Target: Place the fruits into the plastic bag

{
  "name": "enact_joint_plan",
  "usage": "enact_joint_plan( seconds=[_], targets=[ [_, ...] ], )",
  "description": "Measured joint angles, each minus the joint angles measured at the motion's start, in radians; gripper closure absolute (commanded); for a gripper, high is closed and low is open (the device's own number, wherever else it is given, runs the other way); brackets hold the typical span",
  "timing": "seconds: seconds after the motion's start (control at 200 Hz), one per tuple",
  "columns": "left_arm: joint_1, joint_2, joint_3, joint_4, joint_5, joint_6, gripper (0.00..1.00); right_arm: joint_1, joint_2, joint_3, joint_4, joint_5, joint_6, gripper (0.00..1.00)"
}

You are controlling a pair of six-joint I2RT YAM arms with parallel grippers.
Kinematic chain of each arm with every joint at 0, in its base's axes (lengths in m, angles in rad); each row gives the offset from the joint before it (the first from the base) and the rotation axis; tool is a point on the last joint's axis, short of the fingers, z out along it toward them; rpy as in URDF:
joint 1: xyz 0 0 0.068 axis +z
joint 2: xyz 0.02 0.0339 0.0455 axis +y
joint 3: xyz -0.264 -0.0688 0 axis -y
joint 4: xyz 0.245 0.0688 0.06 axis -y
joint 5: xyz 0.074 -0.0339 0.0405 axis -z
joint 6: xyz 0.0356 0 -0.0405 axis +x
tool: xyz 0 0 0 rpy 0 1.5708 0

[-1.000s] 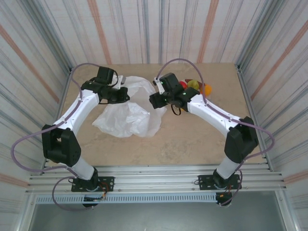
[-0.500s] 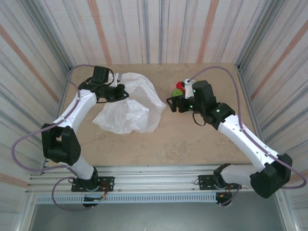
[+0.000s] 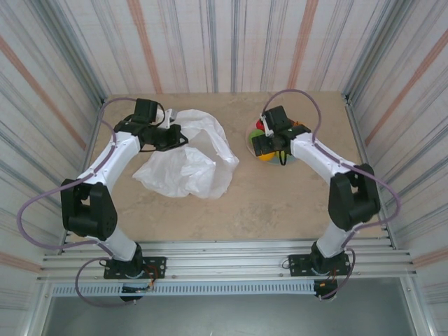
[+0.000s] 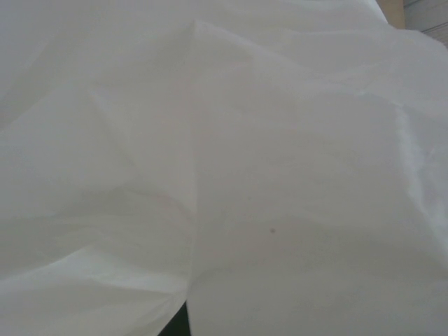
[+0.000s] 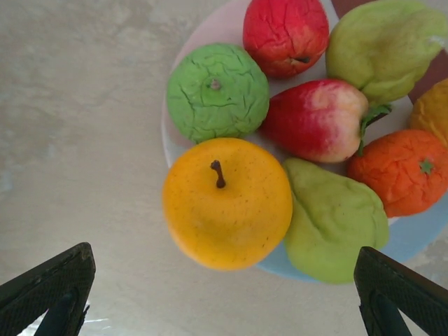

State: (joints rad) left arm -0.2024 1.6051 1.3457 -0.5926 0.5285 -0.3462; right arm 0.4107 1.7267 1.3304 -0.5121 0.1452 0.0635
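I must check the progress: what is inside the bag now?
No fruit shows through the bag; its crumpled white film hides the inside. Fruits lie on the plate.

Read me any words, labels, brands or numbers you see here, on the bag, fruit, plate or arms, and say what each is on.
None can be read.
The plastic bag is plain white film, the fruits carry no stickers, the plate shows only a coloured rim, and the table is unmarked.
Any marking on the two arms in the top view is too small to make out.
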Motion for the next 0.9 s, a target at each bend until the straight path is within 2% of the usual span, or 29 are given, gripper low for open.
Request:
enact_joint_plan(
  seconds=[0.391,0.731,0.902],
  targets=[
    [0.000,0.000,0.000,0.000,0.003,0.000,1.00,0.002,0.211,0.164,-0.087,0.016,-0.066,0.02],
    [0.000,0.000,0.000,0.000,0.003,0.000,1.00,0.002,0.297,0.216,-0.113,0.015,-0.094,0.09],
    [0.000,0.000,0.000,0.000,0.005,0.000,1.00,0.002,0.310,0.225,-0.122,0.016,-0.103,0.17]
  ],
)
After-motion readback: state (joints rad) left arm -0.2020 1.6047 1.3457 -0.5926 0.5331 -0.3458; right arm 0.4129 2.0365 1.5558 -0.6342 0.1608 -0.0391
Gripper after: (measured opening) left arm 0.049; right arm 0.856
